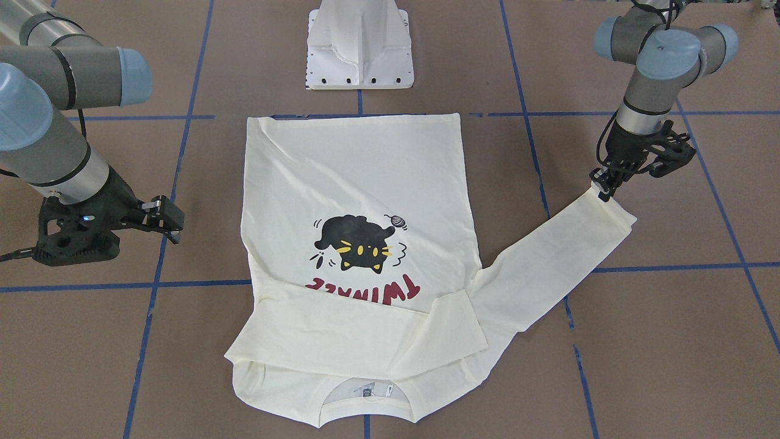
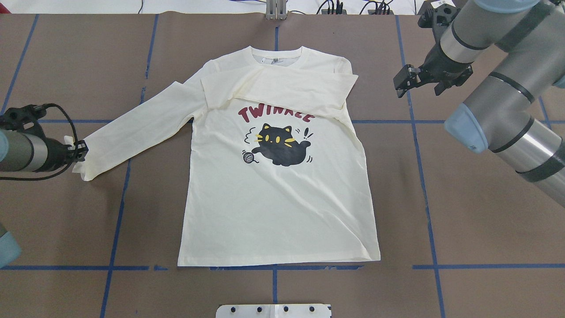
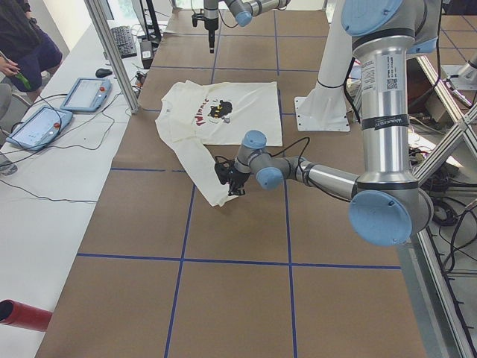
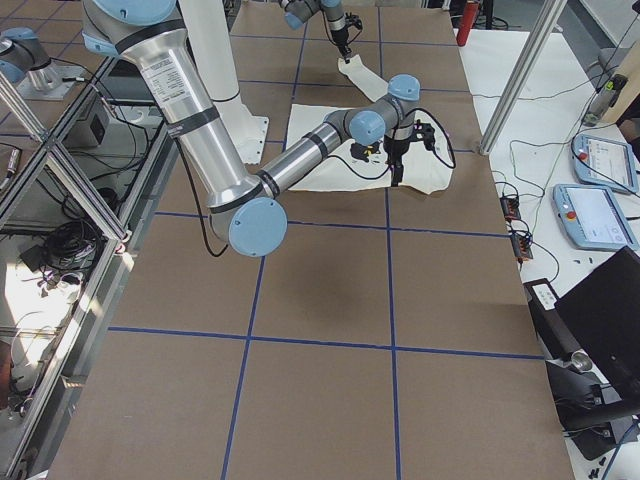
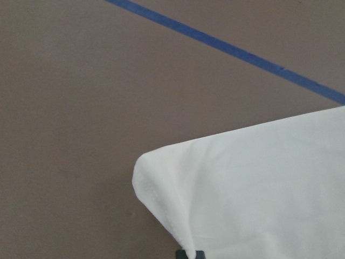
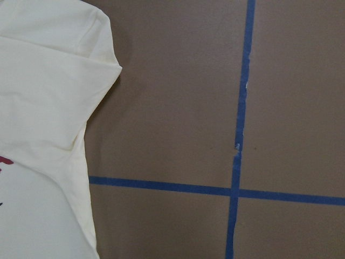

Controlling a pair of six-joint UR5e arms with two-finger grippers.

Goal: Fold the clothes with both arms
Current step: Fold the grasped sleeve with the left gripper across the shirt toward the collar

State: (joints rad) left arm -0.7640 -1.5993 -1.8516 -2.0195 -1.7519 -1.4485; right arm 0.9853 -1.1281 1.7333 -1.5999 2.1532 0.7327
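- We take the white pedestal base as our marker. The brown table runs out in front of it and to both sides.
- The T-shirt lies flat and print-up straight out from the base. Its hem is the edge nearest the base and its collar the farthest.
- We judge it light, soft and limp. It will sag and drag wherever it is not held, and the thin knit will wrinkle rather than slide cleanly on the table.
- The outstretched sleeve slants away to the base's left side.
- The folded sleeve already lies across the chest, farther from the base than the cat print.
- The right gripper hovers over bare table on the base's right side, level with the shoulder. It is apart from the cloth, and its jaws look parted and hold nothing.
- The left gripper is far out on the base's left side, pinched closed on the sleeve's end.
- The cuff is the right place to hold. Its stitched double edge gives the fingers something firm, and we expect the sleeve to trail after it.
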